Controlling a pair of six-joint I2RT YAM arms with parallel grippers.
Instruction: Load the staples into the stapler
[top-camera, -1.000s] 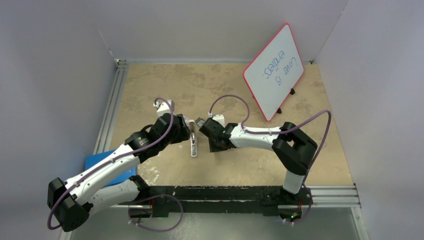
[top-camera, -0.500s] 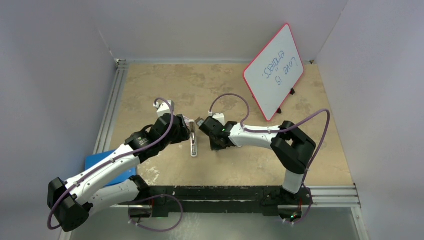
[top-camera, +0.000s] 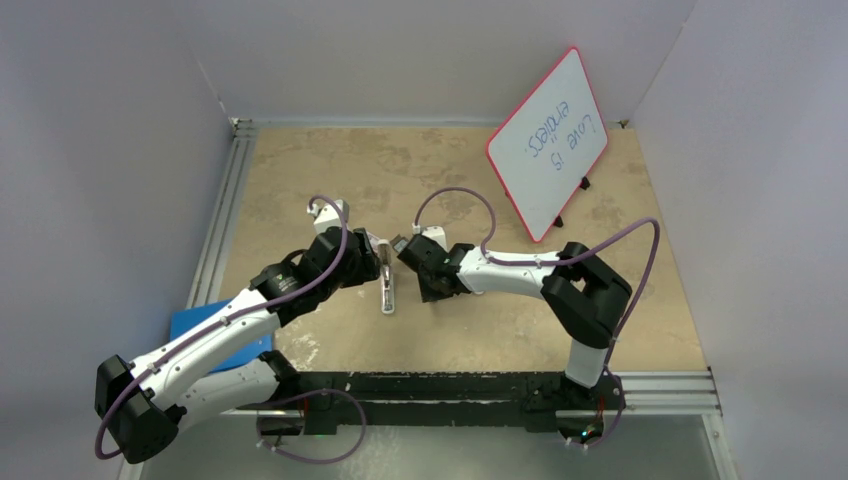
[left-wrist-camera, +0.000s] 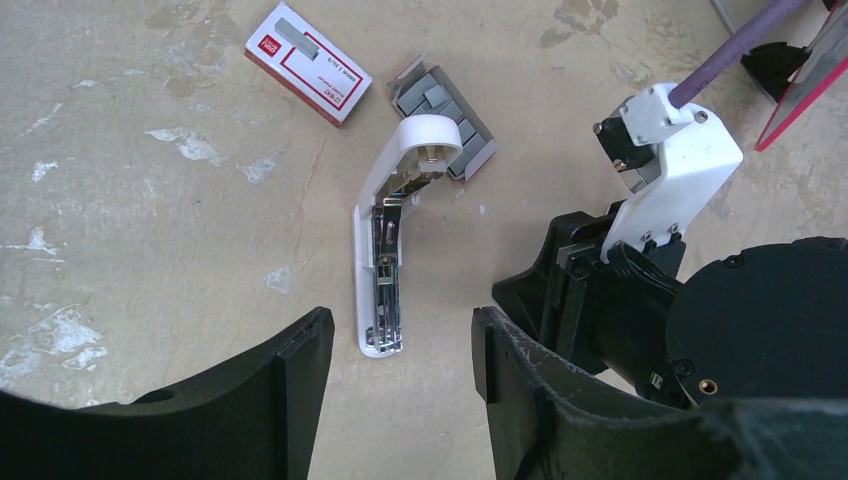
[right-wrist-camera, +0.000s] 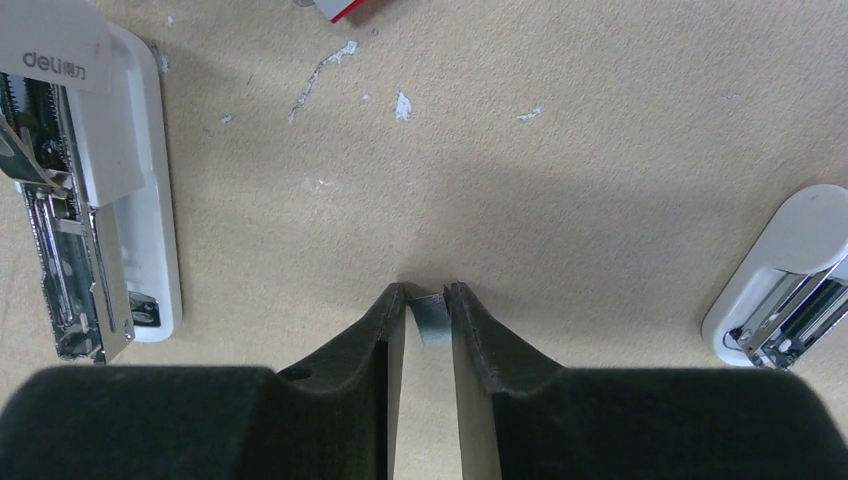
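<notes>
The stapler (left-wrist-camera: 378, 270) lies open on the table, its metal channel facing up and its white cover (left-wrist-camera: 425, 145) swung back. It also shows in the top view (top-camera: 388, 292) and at the left of the right wrist view (right-wrist-camera: 95, 210). The grey staples (left-wrist-camera: 447, 112) lie in their tray behind the cover, with the red-and-white sleeve (left-wrist-camera: 308, 62) beside it. My left gripper (left-wrist-camera: 400, 350) is open and empty, just short of the stapler's near end. My right gripper (right-wrist-camera: 428, 290) is shut on a short grey staple strip (right-wrist-camera: 432, 322) low over the bare table, beside the stapler.
A shorter white rounded piece (right-wrist-camera: 790, 275) with metal inside sits at the right edge of the right wrist view. A red-framed whiteboard (top-camera: 548, 140) stands at the back right. A blue flat thing (top-camera: 205, 328) lies at the near left. My right arm (left-wrist-camera: 660, 230) is close to my left gripper.
My right gripper has crept slightly left and farther back, toward the stapler, with the strip in it. The left arm and the stapler have not moved.
</notes>
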